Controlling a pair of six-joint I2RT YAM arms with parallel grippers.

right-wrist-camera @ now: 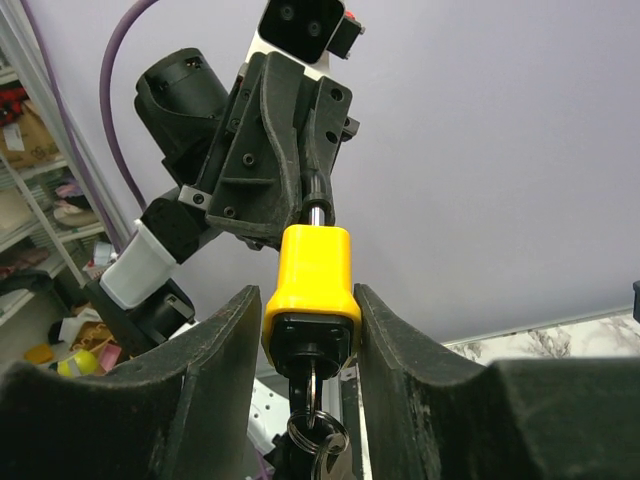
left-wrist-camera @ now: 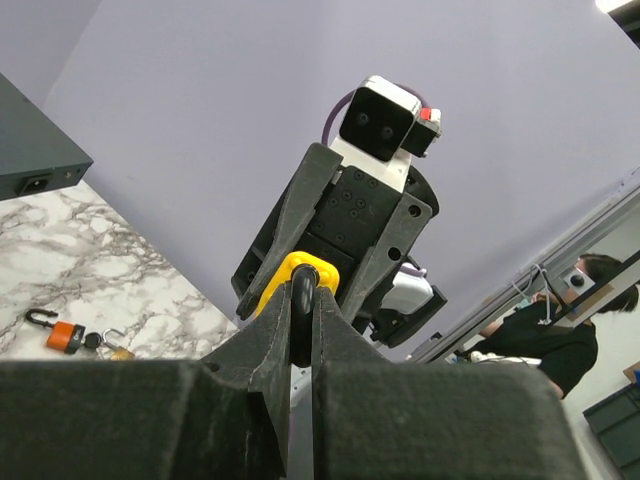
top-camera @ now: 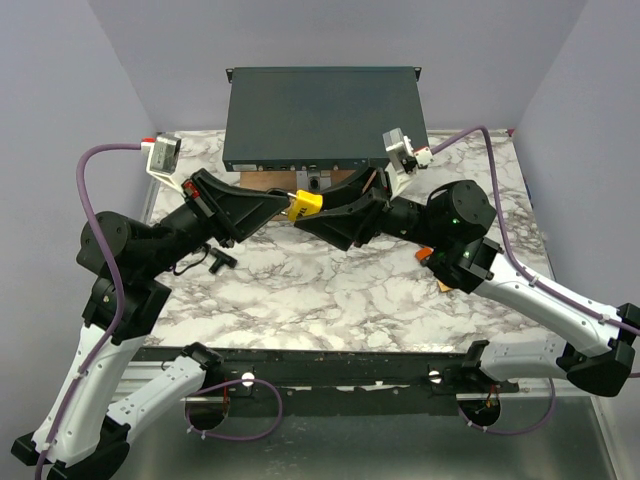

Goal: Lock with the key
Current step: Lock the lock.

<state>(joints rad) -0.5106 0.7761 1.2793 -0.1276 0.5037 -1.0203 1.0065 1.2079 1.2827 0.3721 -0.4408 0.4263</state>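
yellow padlock (right-wrist-camera: pixel 310 265) inside right pincer (right-wrist-camera: pixel 310 330), contact unclear, key (right-wrist-camera: pixel 308 385) cut off below

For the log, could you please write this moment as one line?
left fingers: shut on shackle | right fingers: closing on yellow padlock | key: in keyway

Left arm (top-camera: pixel 150 245) and right arm (top-camera: pixel 460 225) both reach forward and inward, and the wrists meet above mid-table. Left gripper (left-wrist-camera: pixel 302 305) is clamped tight on the shackle of the padlock (right-wrist-camera: pixel 310 275). Right gripper (right-wrist-camera: pixel 310 315) faces it tip to tip, jaws half spread, pads against the sides of the lock body.
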